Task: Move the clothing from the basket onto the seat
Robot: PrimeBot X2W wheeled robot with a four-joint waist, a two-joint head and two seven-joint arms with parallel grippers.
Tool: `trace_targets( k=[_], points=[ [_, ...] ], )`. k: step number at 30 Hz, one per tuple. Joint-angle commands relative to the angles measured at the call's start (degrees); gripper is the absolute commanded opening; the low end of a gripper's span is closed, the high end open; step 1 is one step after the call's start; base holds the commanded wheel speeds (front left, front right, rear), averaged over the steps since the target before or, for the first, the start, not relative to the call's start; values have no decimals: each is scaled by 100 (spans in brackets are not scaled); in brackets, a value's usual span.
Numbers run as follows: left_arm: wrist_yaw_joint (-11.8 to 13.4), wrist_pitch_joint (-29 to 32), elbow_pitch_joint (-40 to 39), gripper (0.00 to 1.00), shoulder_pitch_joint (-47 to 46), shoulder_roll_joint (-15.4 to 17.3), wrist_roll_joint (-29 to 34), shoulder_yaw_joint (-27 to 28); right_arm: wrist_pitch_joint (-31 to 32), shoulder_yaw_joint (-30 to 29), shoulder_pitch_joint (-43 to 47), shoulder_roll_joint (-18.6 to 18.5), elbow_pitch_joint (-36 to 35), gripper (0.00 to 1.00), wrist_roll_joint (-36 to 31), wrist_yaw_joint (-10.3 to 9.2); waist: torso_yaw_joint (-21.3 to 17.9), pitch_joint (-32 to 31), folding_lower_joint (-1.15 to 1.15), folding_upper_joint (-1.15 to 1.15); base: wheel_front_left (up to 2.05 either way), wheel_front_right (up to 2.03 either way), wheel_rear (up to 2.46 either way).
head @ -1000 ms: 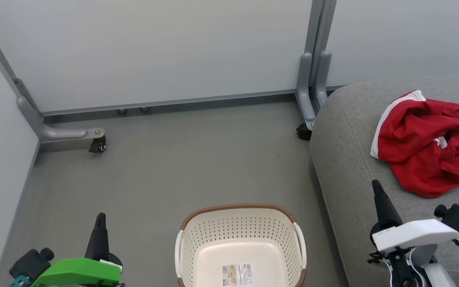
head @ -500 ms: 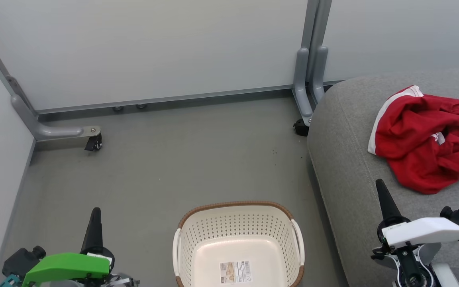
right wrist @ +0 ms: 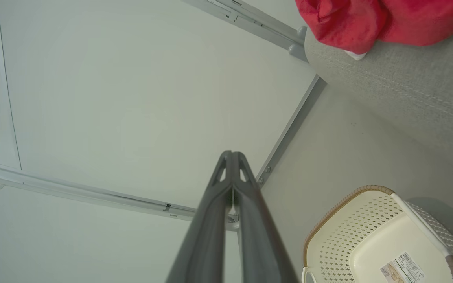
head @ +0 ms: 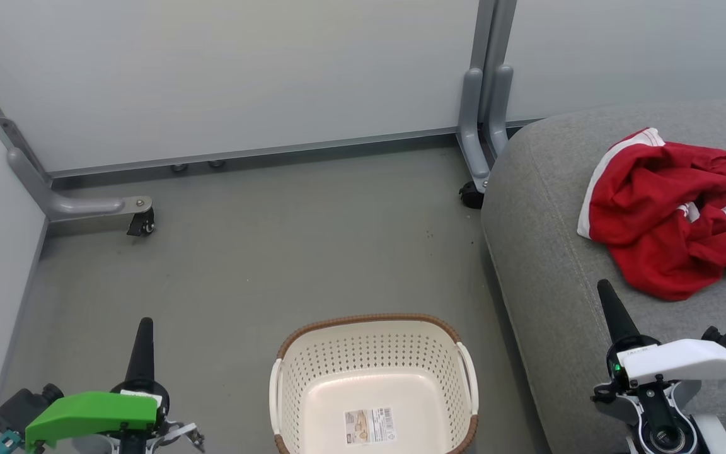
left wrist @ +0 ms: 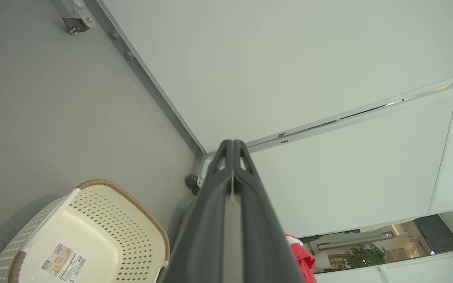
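Seen from the robot's head, a cream-white perforated basket with a brown woven rim sits on a grey floor at the bottom centre. It has a paper label stuck to its bottom and no fabric inside. The clothing, red with white trim, lies in a crumpled heap on the light-grey seat at the right. Whether the heap is one garment or two cannot be told. It spreads wider than it is deep, with a white-edged border along its left side. The right hand is the nearer one. It hovers over the front part of the seat, and the heap lies just ahead of it and slightly to its right, near but not touching. The left hand is at the lower left, on the far side of the basket and well apart from the clothing. Both hands are clenched, their long dark fingers pressed flat together with no gap. They grasp nothing and touch nothing. Pale partition panels on wheeled feet close off the back. Judging from the bare basket and the heap on the cushion, the move looks done or very nearly so. Any further tidying would fall to the right arm.
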Motion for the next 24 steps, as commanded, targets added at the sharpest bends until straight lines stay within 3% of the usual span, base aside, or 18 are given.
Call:
trace_targets(
  k=[1, 24],
  points=[
    [-11, 56, -63, 0, -166, 41, -190, 48, 61, -49, -143, -12, -17, 0, 184, 4, -13, 15, 0, 0, 0, 0, 0],
    [-14, 362, -134, 0, -273, 42, -1172, 222, 363, -257, -202, 18, 51, 0, 1202, 3, -122, 143, 0, 0, 0, 0, 0]
  ],
)
